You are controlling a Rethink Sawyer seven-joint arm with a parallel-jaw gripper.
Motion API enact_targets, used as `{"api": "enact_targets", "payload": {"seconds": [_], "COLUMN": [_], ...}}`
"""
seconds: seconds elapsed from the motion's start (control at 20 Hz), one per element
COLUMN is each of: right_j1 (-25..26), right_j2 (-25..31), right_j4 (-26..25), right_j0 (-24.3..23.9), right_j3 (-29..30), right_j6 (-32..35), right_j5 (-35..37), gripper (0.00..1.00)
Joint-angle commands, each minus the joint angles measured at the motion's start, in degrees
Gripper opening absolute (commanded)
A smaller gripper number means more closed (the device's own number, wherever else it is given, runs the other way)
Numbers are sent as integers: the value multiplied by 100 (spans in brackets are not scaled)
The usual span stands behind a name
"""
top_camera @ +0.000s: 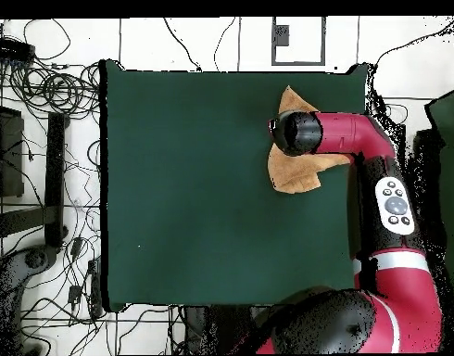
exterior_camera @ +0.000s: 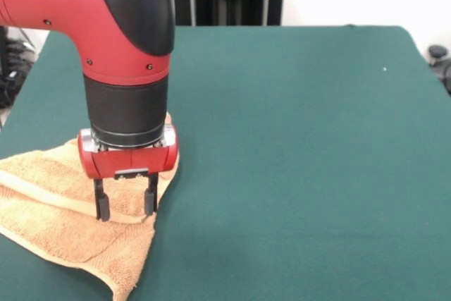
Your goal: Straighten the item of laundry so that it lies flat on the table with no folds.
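I have the gripper down over the towel, which lies bunched at one corner of the green table; in the front view that is the near left corner, and in the overhead view it sits by the far right edge, partly hidden under the arm's wrist. The two black fingers stand apart with a clear gap between them, tips right at the cloth near its inner edge, and I see no fabric pinched between them, so I read the jaws as open and empty. Whether the tips are pressing into the terry or resting just above it I cannot tell from here. The towel is plainly not flat: a border band runs across a doubled layer, and the edge nearest the camera trails to a drooping point, which suggests one part is folded over another. My judgement is that I am at the grasp stage of an unfolding move, with the flattening itself hardly begun. What comes next, I think, calls for closing on the top layer alone, lifting only a little, and drawing it outward toward the open felt in the middle of the table, since pulling toward the table edge risks dragging the cloth off.
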Motion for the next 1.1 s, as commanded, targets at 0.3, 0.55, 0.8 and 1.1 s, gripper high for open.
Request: {"api": "enact_targets", "payload": {"seconds": [0.3,0.55,0.8,1.1], "right_j1": [535,502,496,466], "right_j2": [278,364,326,351], "right_j4": [123,138,81,-3], "right_j0": [152,52,59,59], "right_j3": [591,705,674,668], "right_j6": [-1094,-1097,-1159,-1212], "right_j5": [873,684,656,466], "gripper": [100,100,100,100]}}
